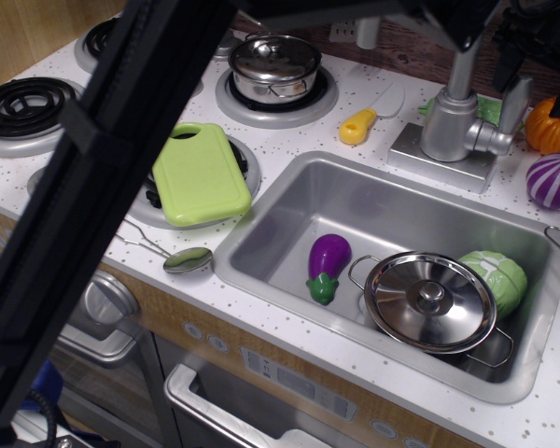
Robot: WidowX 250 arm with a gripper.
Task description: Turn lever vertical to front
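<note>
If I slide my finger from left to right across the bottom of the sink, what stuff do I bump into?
Purple eggplant → shiny pot with its lid → green cabbage, tucked behind the pot's right side.

A broad black robot arm segment (103, 177) slanted across the left of the frame, from the top centre down to the lower left corner, out of focus and close to the camera. In the upper right corner sat the dark black gripper (532, 42), largely cropped by the frame edge. Whether its jaws stood apart or closed could not be made out.
</note>
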